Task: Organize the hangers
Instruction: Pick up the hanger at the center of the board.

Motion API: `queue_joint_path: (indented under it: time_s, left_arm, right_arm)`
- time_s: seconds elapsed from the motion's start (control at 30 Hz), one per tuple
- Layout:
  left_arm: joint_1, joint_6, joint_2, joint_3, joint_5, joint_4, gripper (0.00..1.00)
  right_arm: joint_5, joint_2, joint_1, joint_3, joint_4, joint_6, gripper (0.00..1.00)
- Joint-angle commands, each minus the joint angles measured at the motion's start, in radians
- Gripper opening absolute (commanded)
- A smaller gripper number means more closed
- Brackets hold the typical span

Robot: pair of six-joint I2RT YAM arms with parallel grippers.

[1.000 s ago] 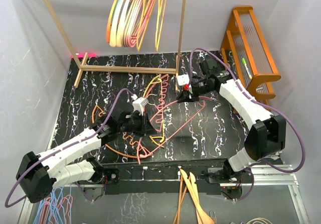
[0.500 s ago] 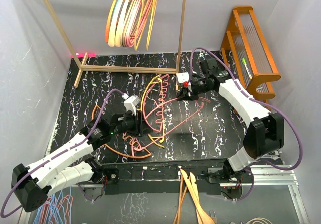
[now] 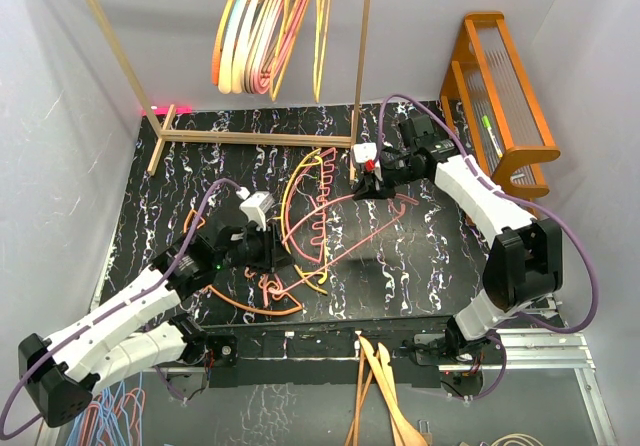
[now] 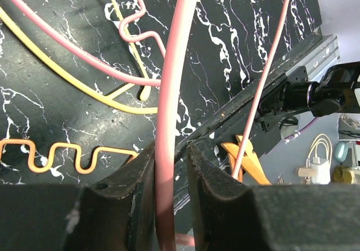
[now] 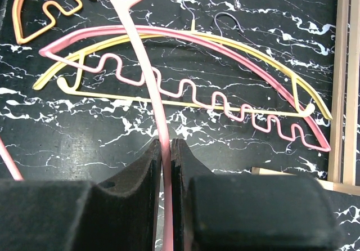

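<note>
- Left gripper: narrowed around the thick bar of a pink plastic clothes hanger, left pad against it and a gap on the right, bar running straight ahead out of the jaws.
- Ahead and to the left of those jaws: an orange plastic hanger with a wavy bar and a yellow plastic hanger, loose and flat on the black marbled table.
- Right gripper: clamped tight on a slim pink rod, seemingly another part of the same pink hanger, curving ahead and leftward.
- Beyond its tips: a nested pink and yellow pair of hangers, flat on the table.
- Far ahead of both grippers: a bunch of hung hangers up on a light wooden rack.
- Step in hand, by judgement: lifting one pink hanger out of the tangle with two grips; hanging not yet begun.
- Next, probably: raise clear of the yellow and orange hangers, turn the hook upward, carry toward the rack, without dragging neighbours along.
</note>
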Motion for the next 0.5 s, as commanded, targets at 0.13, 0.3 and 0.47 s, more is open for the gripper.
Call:
queue_joint_path:
  time_s: [0.13,0.3,0.47]
  left_arm:
    - [-0.002,-0.01,-0.016,0.01,0.031,-0.017,0.0]
    - [-0.003,0.024,-0.002,0.071,-0.077,-0.088,0.0]
    - [-0.003,0.058,-0.027,0.236,-0.43,-0.375,0.0]
  right_arm:
    - [0.035,0.007,-0.03,0.042,0.093,-0.003,0.08]
    - [0.02,0.004,-0.033,0.039,0.094,-0.005,0.08]
    - [0.039,0.012,-0.032,0.098,0.246,0.207,0.35]
